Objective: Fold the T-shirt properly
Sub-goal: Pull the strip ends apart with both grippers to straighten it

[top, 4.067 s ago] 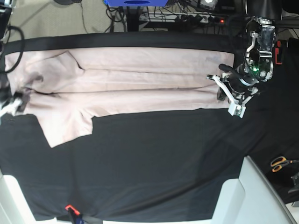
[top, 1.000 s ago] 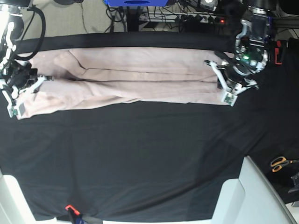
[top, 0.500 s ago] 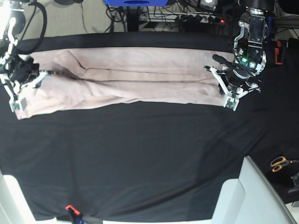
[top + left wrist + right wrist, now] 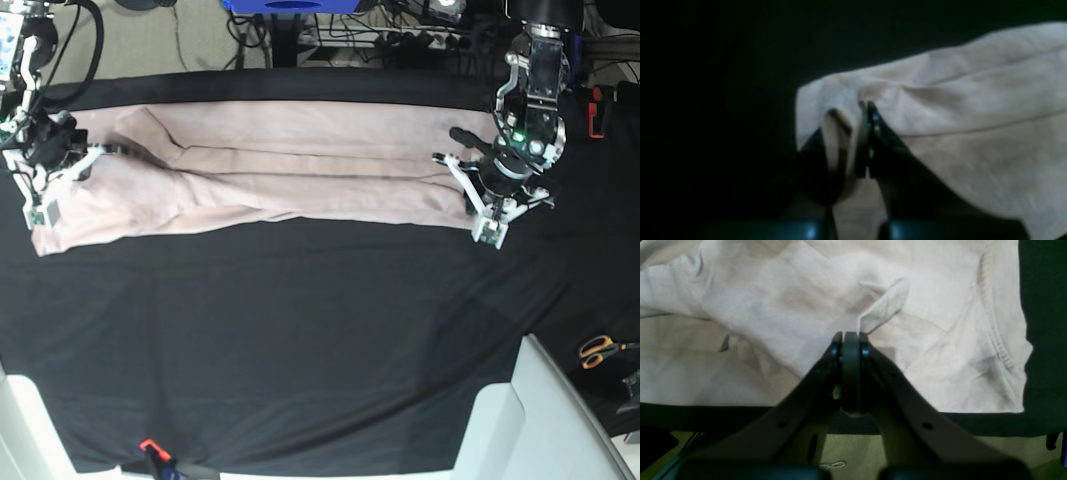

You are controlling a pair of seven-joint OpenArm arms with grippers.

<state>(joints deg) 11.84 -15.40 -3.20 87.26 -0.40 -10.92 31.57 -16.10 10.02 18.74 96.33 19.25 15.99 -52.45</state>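
The pale pink T-shirt lies as a long folded band across the far part of the black cloth. At its right end, my left gripper is shut on the hem edge; the left wrist view shows the gripper pinching a raised ridge of the T-shirt. At the band's left end, my right gripper is shut on the shirt near the sleeve and neckline. In the right wrist view the gripper holds a small flap of the T-shirt, with the ribbed neckline at the right.
The black cloth covers the table. Orange-handled scissors lie at the right edge. A white container stands at the front right corner. An orange clip holds the cloth's front edge. Cables and a power strip lie behind the table.
Since the oldest frame, the shirt's near half and sleeve have been folded up into a narrower band. Over the last second, both grippers shifted slightly, the right one toward the back, still holding the shirt.
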